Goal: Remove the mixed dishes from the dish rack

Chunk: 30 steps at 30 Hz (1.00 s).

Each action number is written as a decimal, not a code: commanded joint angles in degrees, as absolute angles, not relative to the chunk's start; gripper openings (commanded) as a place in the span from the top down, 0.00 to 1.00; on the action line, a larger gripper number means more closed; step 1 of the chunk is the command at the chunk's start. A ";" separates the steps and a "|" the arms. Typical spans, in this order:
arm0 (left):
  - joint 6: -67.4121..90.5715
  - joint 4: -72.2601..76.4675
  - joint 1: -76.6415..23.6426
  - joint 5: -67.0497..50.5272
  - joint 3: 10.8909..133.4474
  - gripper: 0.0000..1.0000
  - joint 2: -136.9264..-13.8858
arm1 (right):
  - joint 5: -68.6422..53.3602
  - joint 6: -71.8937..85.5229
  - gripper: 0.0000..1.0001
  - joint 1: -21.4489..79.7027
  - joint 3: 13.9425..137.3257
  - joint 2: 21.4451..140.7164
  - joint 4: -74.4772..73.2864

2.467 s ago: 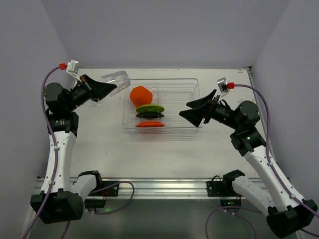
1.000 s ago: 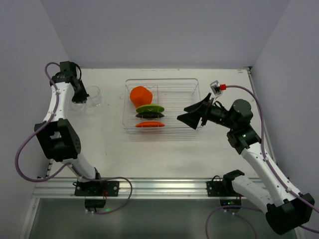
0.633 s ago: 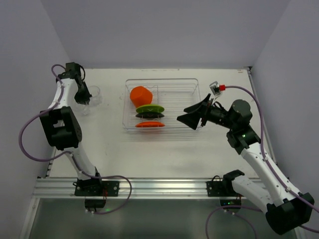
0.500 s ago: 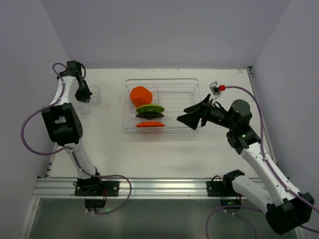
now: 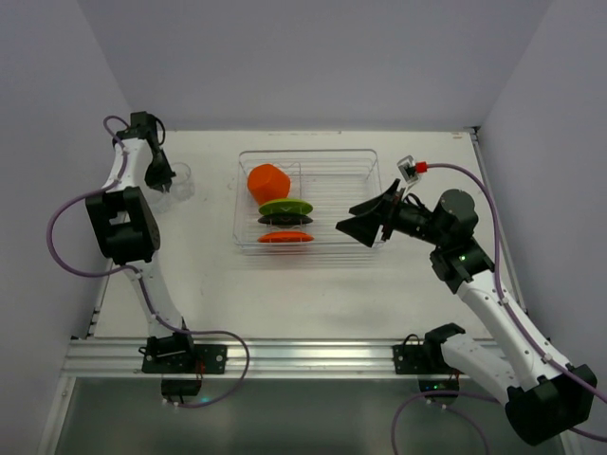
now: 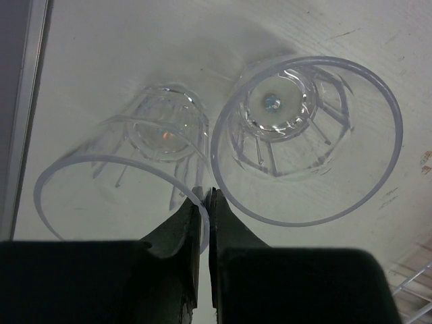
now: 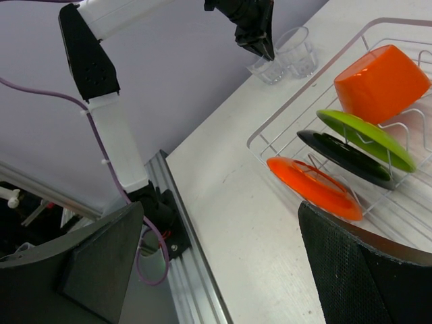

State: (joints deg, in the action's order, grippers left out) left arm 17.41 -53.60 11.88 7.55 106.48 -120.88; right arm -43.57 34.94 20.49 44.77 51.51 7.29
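Observation:
Two clear tumblers stand mouth up side by side at the table's far left. My left gripper (image 6: pixel 206 196) is shut on the near rim of the left tumbler (image 6: pixel 162 131); the other tumbler (image 6: pixel 277 104) is just to its right. In the top view, the left gripper (image 5: pixel 161 180) hangs over those tumblers (image 5: pixel 180 178). The dish rack (image 5: pixel 332 159) holds an orange cup (image 5: pixel 268 180), a lime-green plate (image 5: pixel 285 207), a black plate (image 5: pixel 285 220) and an orange plate (image 5: pixel 285 237). My right gripper (image 5: pixel 365 220) is open and empty at the rack's right end.
The rack's wire corner (image 6: pixel 412 290) shows at the lower right of the left wrist view. Purple walls close in the table's left, back and right. The aluminium rail (image 5: pixel 303 355) with both arm bases runs along the near edge.
My left arm carried a clear tumbler from the rack to the far left and lowered it beside the other one. The right gripper tilted slightly and then stayed still.

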 commanded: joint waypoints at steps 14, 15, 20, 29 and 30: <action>17.40 -55.11 12.22 7.82 108.72 0.78 -120.94 | -45.79 34.54 0.01 20.21 44.56 51.86 9.58; 17.40 -55.19 12.22 7.91 108.81 0.77 -120.94 | -45.88 34.54 0.01 20.21 44.56 51.77 9.58; 17.40 -55.28 12.22 7.56 108.81 0.62 -120.85 | -45.97 34.54 0.01 20.13 44.47 51.68 9.58; 17.49 -56.60 12.22 7.65 110.04 0.56 -117.60 | -46.14 34.63 0.01 20.13 44.74 52.29 9.58; 17.32 -56.95 12.22 7.12 110.30 0.56 -117.25 | -46.14 34.54 0.01 20.21 44.74 52.38 9.58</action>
